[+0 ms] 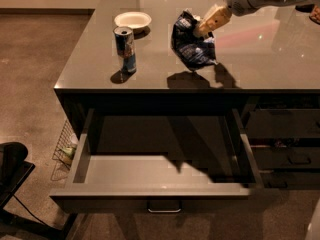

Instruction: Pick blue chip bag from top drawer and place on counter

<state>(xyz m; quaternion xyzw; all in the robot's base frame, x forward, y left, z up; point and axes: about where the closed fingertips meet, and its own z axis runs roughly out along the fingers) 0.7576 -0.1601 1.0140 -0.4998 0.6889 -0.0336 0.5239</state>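
The blue chip bag [192, 46] falls crumpled from my gripper [206, 26], low over the middle of the counter [270, 59], with its shadow just below it on the glossy top. The gripper's tan fingers [215, 18] are open at the bag's upper right edge; the white arm reaches in from the upper right. The top drawer [145, 173] stands pulled out below the counter's front edge, its light grey floor bare, its metal handle [164, 208] at the front.
A blue-and-silver drink can [125, 49] stands on the counter left of the bag, with a white bowl [132, 20] behind it. Narrower dark drawers [290, 154] sit at the right. A wire basket [65, 146] and a black object [10, 169] are on the floor at left.
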